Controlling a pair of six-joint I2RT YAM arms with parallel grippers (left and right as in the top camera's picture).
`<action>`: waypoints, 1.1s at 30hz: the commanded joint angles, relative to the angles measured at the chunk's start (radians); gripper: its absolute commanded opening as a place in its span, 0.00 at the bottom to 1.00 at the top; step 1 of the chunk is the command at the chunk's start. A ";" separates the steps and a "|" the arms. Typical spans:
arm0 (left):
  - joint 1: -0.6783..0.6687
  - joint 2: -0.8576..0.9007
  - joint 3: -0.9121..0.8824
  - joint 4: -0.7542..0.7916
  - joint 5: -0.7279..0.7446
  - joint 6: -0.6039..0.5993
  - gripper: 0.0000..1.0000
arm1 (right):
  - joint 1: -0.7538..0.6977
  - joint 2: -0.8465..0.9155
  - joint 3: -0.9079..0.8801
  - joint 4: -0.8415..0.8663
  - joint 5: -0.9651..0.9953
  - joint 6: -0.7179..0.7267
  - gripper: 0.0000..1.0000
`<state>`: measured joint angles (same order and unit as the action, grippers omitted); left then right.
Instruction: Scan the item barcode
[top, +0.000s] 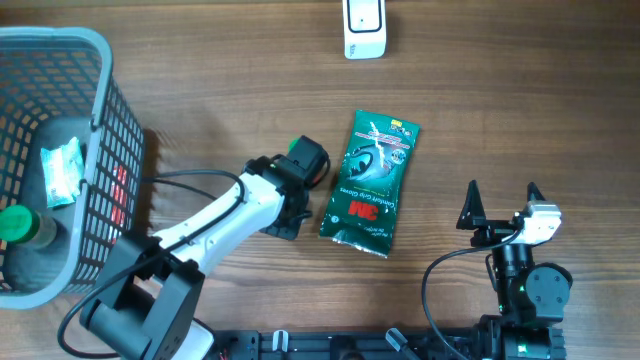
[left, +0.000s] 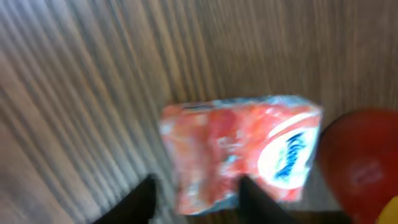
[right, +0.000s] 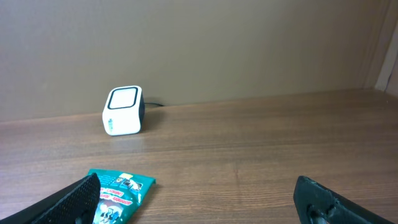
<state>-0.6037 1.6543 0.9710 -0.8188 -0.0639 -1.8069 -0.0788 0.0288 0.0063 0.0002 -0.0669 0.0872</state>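
Left gripper (left: 198, 186) stands parted astride the near end of a blurred orange tissue packet (left: 239, 149) on the table (left: 93, 74); right gripper (right: 196, 183) gapes wide, empty, near the green pack (right: 118, 190).

Orange-pink plastic tissue pack (left: 239, 152) smeared by blur, red round object (left: 360, 162) cropped at the right edge, grey plastic mesh basket (top: 60, 38) cut at the left edge, white box-shaped scanner (top: 364, 30) clipped at the top, green foil packet (top: 370, 180) with fine print too small to read.

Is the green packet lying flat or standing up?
Lying flat. From above, the green packet shows its whole printed front, spread on the table.
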 joint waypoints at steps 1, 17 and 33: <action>-0.009 -0.117 -0.001 -0.046 -0.005 -0.004 0.67 | 0.004 0.000 -0.001 0.002 -0.003 -0.008 1.00; 0.018 -0.464 0.018 -0.119 -0.267 0.056 0.04 | 0.004 0.000 -0.001 0.002 -0.003 -0.008 1.00; 0.779 -0.655 0.609 -0.192 -0.428 0.678 0.44 | 0.004 0.000 -0.001 0.002 -0.003 -0.008 1.00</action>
<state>0.0200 0.9794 1.5665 -0.9661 -0.4679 -1.2312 -0.0788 0.0288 0.0063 0.0002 -0.0669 0.0872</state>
